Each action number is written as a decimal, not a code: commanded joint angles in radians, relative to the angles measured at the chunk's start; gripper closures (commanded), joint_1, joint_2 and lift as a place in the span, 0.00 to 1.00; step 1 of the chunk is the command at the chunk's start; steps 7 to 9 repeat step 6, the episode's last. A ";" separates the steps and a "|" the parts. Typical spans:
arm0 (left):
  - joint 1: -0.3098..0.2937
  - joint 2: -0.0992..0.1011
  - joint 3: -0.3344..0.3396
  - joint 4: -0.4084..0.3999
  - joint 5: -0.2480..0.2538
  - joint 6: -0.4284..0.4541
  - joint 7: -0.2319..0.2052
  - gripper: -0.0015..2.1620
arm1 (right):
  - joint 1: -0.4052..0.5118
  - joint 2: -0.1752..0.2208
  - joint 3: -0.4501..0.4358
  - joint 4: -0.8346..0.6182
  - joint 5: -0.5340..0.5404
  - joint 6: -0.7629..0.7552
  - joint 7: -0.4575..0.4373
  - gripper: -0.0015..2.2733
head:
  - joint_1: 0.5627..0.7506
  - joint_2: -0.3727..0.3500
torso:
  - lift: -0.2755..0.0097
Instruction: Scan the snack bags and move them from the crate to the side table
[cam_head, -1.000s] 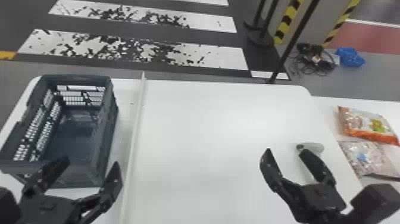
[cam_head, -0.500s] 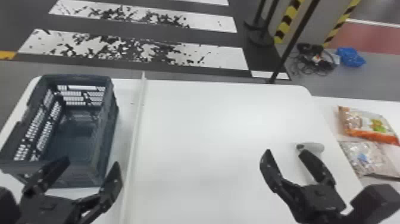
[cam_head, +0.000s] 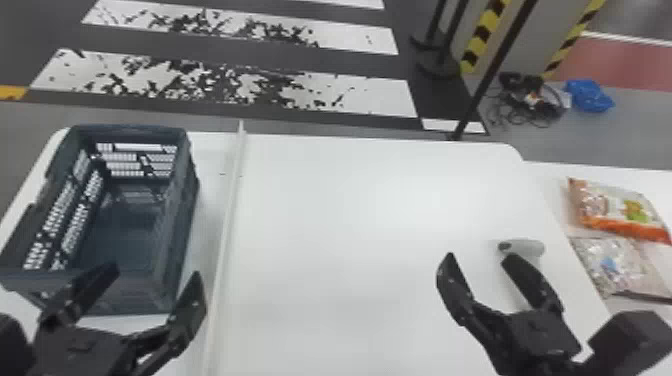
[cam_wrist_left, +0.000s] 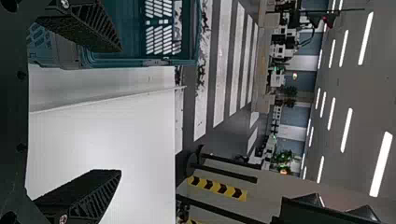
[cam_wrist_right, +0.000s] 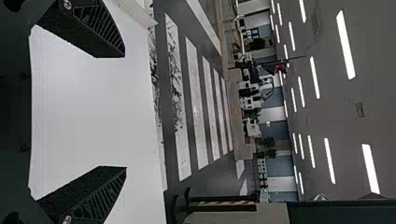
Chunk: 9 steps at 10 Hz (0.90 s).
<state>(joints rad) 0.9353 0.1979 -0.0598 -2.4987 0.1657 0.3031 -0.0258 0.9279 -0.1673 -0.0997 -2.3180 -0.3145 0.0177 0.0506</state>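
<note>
In the head view my left gripper (cam_head: 157, 275) is open at the near end of the grey-blue crate (cam_head: 192, 185), whose visible floor holds no bag. My right gripper (cam_head: 480, 257) stands open over the right part of the main table, close to a small grey-white scanner (cam_head: 529, 247). On the side table (cam_head: 542, 175) at the right lie an orange-and-clear snack bag (cam_head: 620, 210) and, nearer, a pale snack bag (cam_head: 617, 265). The left wrist view has the left gripper (cam_wrist_left: 119, 112) with nothing between its fingers; likewise the right gripper (cam_wrist_right: 123, 112) in the right wrist view.
A thin white raised strip (cam_head: 227, 225) runs along the main table (cam_head: 350, 225), right of the crate. Beyond the table stand a dark pole (cam_head: 490, 75) and black-and-yellow striped posts. Cables and a blue bag (cam_head: 590, 95) lie on the floor there.
</note>
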 joint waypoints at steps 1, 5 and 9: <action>-0.001 0.002 0.000 0.000 0.000 0.000 0.000 0.03 | 0.000 0.000 0.000 -0.001 0.000 -0.003 0.000 0.03 | 0.70 0.30 | 0.66; -0.001 0.002 0.000 0.004 0.000 0.000 -0.005 0.03 | 0.000 0.002 0.000 0.000 -0.005 -0.003 0.002 0.03 | 0.70 0.30 | 0.66; -0.001 0.002 0.000 0.006 0.000 0.000 -0.005 0.03 | -0.001 0.002 0.000 0.002 -0.006 -0.006 0.003 0.03 | 0.70 0.30 | 0.66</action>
